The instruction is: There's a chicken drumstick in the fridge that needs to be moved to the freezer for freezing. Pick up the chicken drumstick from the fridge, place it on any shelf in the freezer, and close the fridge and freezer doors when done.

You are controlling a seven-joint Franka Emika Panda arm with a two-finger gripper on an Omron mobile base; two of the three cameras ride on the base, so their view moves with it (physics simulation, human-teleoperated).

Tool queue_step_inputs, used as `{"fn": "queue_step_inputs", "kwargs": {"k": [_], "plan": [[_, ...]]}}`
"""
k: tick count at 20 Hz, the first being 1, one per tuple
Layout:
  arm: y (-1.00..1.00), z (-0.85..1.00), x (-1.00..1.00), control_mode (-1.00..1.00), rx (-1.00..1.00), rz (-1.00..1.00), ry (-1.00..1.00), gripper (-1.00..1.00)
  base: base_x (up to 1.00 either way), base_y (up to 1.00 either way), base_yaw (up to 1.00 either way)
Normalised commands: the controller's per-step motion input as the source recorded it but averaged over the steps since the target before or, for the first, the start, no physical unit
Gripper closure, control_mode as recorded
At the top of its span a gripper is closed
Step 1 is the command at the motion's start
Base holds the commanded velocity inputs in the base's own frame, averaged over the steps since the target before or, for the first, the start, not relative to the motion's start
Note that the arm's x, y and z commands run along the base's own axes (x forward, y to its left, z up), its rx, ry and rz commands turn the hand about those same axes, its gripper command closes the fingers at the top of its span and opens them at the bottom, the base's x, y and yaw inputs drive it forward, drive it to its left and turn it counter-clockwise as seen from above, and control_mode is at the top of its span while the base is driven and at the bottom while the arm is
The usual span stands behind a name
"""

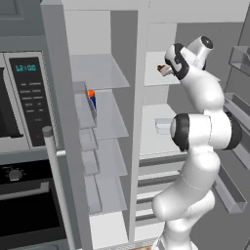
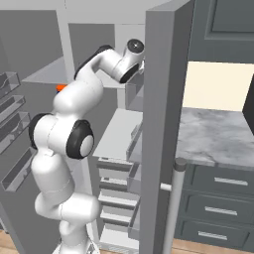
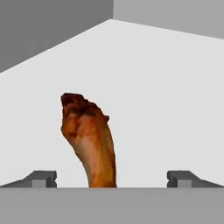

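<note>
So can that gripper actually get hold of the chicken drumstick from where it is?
Probably yes. The gripper is open, its fingertips on either side of the chicken drumstick, which lies on the white fridge shelf with nothing between them.

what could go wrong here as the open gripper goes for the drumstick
The orange-brown chicken drumstick lies off-centre between the open grey gripper fingertips, nearer the left one, so closing might nudge or roll it on the white fridge shelf rather than clamp it. The arm also works close to the grey fridge door and might brush it.
</note>
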Motion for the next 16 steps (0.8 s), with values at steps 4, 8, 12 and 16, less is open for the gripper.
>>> {"fn": "queue_step_inputs", "kwargs": {"k": [4, 8, 12, 16], "plan": [[0.04, -0.59, 0.16, -1.0, -0.02, 0.07, 0.0, 1.0, 0.0, 0.0, 0.0], [0.14, -0.82, 0.0, -1.0, -0.04, 0.06, 0.0, 1.0, 0.0, 0.0, 0.0], [0.13, -0.52, 0.0, -1.0, -0.02, 0.0, -0.01, 1.0, 0.0, 0.0, 0.0], [-0.1, -0.03, -0.28, -1.0, 0.0, -0.04, 0.0, 1.0, 0.0, 0.0, 0.0]]}}
